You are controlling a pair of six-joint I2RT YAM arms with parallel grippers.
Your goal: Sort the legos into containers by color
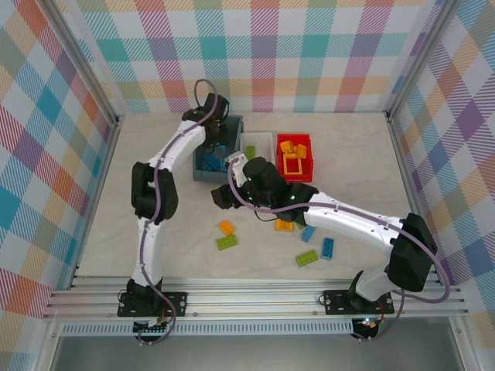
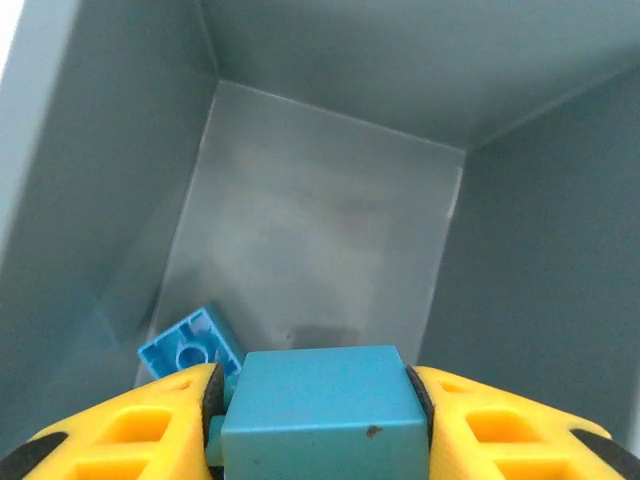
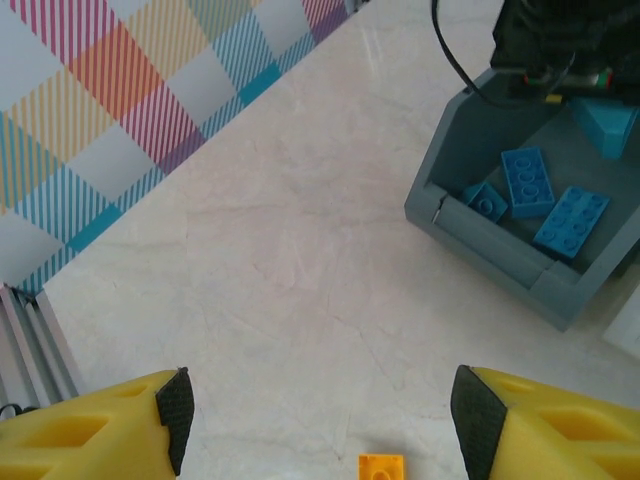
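Observation:
My left gripper [image 2: 318, 415] is shut on a blue lego brick [image 2: 325, 405] and hangs inside the grey-blue container [image 2: 330, 230], above another blue brick [image 2: 190, 345] on its floor. From above, that gripper [image 1: 214, 145] is over the same bin [image 1: 199, 171]. My right gripper [image 3: 320, 420] is open over bare table, with an orange brick [image 3: 382, 467] just below the gap. It sits left of centre [image 1: 223, 199]. The grey-blue bin [image 3: 500, 250] holds several blue bricks [image 3: 525, 180]. The white bin [image 1: 263, 141] holds a green brick [image 1: 250, 151]. The red bin [image 1: 308, 158] holds orange pieces and a frame [image 1: 292, 165].
Loose bricks lie on the near table: orange [image 1: 226, 226], green [image 1: 227, 242], orange [image 1: 284, 225], blue [image 1: 308, 233], blue [image 1: 327, 247], green [image 1: 306, 257]. The right arm stretches over the middle of them. Checked walls close in the table on three sides.

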